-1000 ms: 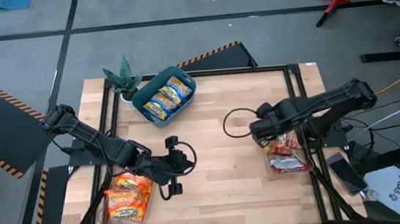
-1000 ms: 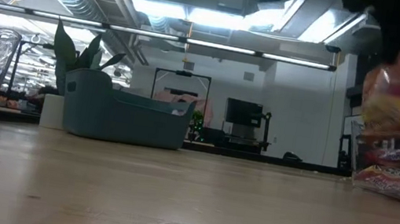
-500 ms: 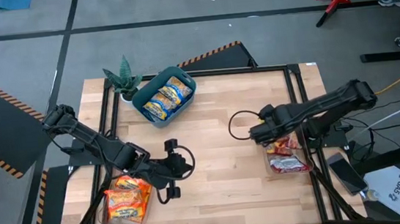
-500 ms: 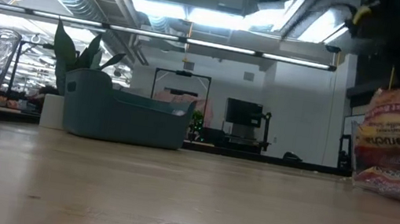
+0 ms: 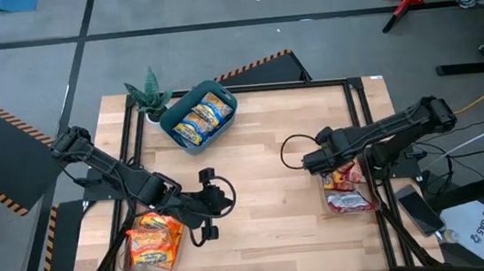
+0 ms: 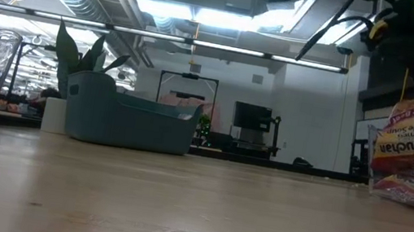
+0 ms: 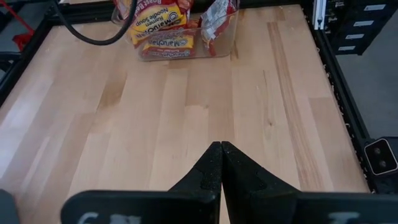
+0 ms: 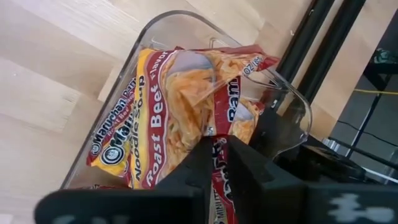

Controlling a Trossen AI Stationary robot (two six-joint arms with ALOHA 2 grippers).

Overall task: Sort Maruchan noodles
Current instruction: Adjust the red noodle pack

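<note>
Red-white Maruchan noodles (image 8: 155, 118) lie in the clear tray (image 8: 297, 112) directly beneath the right gripper (image 8: 214, 163), its fingers barely parted, gripping nothing.

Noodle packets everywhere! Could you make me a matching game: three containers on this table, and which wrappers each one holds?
Containers:
1. teal plastic bin
2. clear plastic tray at the table's left front
3. clear plastic tray at the table's right edge

Contents:
A. red-white crinkly packets
B. blue-white crinkly packets
C. orange-yellow crinkly packets

Pairs: 1-B, 2-C, 3-A
</note>
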